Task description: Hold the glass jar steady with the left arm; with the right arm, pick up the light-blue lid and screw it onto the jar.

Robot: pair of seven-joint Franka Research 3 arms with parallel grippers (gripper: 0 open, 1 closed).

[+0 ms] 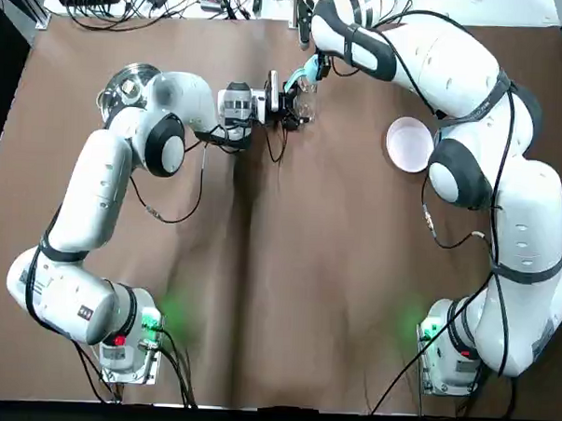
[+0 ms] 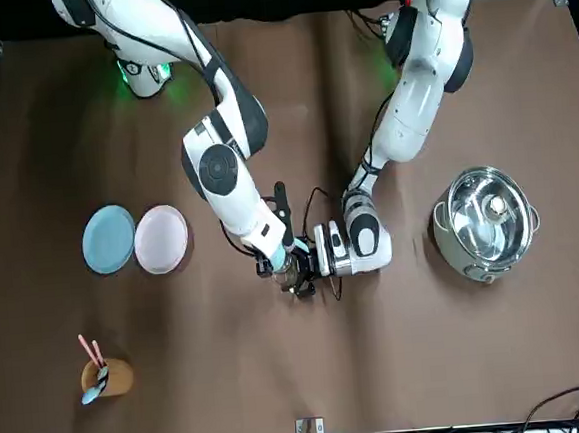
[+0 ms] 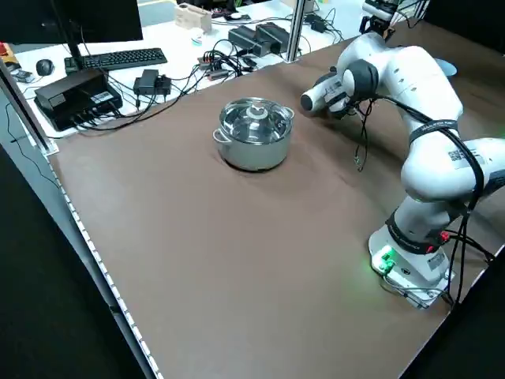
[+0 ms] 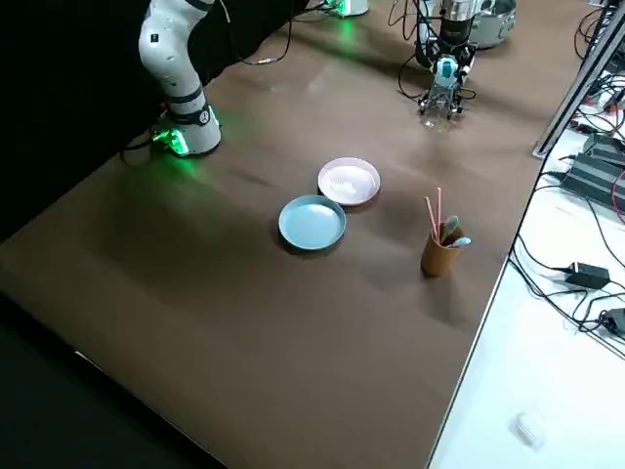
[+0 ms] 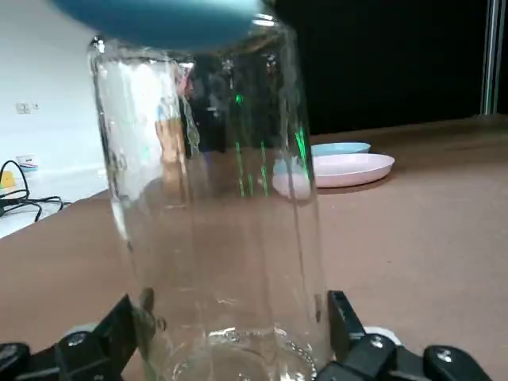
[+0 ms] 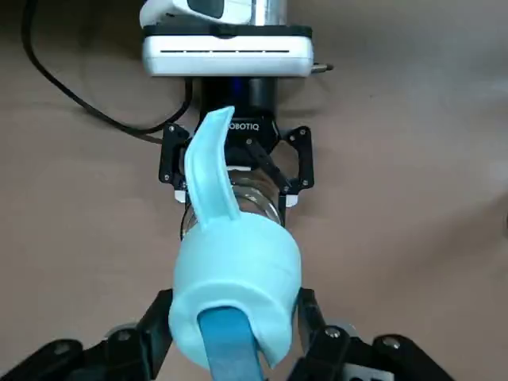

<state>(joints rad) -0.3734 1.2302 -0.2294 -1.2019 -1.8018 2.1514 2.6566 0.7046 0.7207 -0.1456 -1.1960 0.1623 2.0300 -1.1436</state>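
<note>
The clear glass jar (image 5: 214,198) stands upright on the brown table, far of centre (image 1: 305,103). My left gripper (image 1: 293,107) reaches in level from the robot's left and is shut on the jar's lower part, one finger (image 5: 119,329) on each side. My right gripper (image 6: 234,337) comes down from above and is shut on the light-blue lid (image 6: 234,290), whose strap (image 6: 209,171) sticks out. The lid (image 5: 159,20) sits at the jar's mouth, slightly tilted; I cannot tell whether it is threaded on. In the front view the jar (image 2: 294,270) is mostly hidden by both grippers.
A steel pot (image 1: 128,87) with its own lid stands beyond the left arm's elbow. A pink plate (image 2: 161,239) and a blue plate (image 2: 108,239) lie on the robot's right. A brown cup (image 2: 104,374) with utensils stands near the far edge.
</note>
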